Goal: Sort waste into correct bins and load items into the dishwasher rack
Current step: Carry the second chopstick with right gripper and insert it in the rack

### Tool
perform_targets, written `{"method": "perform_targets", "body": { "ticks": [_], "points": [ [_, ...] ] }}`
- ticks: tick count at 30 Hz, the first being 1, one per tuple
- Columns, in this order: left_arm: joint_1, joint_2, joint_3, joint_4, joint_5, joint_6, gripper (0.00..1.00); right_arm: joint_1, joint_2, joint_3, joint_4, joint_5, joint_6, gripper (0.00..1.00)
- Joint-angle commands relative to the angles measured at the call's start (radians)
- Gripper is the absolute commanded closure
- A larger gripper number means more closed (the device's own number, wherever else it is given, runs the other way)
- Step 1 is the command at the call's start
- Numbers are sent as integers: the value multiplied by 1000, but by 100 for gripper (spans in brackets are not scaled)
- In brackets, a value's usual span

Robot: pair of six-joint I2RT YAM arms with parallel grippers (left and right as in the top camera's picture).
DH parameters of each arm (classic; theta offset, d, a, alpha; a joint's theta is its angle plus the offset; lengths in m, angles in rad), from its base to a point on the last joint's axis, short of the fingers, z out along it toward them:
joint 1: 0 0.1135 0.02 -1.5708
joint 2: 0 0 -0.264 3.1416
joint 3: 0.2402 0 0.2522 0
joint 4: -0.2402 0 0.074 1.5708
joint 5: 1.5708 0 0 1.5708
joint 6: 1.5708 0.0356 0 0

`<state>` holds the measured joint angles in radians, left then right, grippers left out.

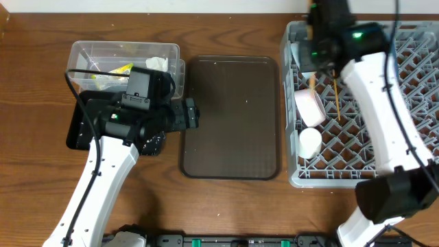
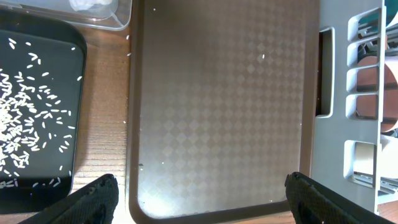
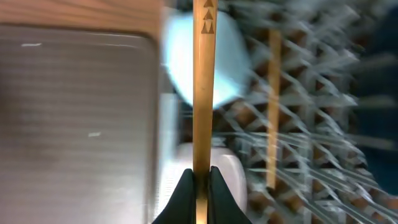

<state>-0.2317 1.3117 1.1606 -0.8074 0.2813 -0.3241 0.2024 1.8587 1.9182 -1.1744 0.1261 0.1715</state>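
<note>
My right gripper (image 1: 317,60) is shut on a wooden chopstick (image 3: 203,93) above the left part of the grey dishwasher rack (image 1: 411,68); the chopstick also shows in the overhead view (image 1: 313,81). A second chopstick (image 1: 337,96) lies on the rack grid. A white bowl (image 1: 310,106) and a small white cup (image 1: 309,143) sit in the rack. My left gripper (image 2: 202,199) is open and empty over the left edge of the brown serving tray (image 2: 217,106). The black tray (image 2: 37,112) holds scattered rice. The clear box (image 1: 123,58) holds the yellow wrapper (image 1: 122,69) and tissue (image 1: 157,64). I cannot see the dark blue plate.
The brown serving tray (image 1: 230,116) lies between the bins and the rack. The left arm covers much of the black tray (image 1: 79,130) in the overhead view. The rack wall (image 2: 348,124) stands just right of the serving tray.
</note>
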Motion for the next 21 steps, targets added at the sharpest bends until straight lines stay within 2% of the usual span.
{"method": "perform_targets", "body": {
  "ticks": [1,12,21],
  "points": [
    [3,-5,21,-3,-6,9,12,-80,51,-40,-1,31,-24,99],
    [3,-5,21,-3,-6,9,12,-185,58,-129,112,27,-58,99],
    [3,-5,21,-3,-6,8,12,-238,58,-250,239,5,-172,99]
  ]
}}
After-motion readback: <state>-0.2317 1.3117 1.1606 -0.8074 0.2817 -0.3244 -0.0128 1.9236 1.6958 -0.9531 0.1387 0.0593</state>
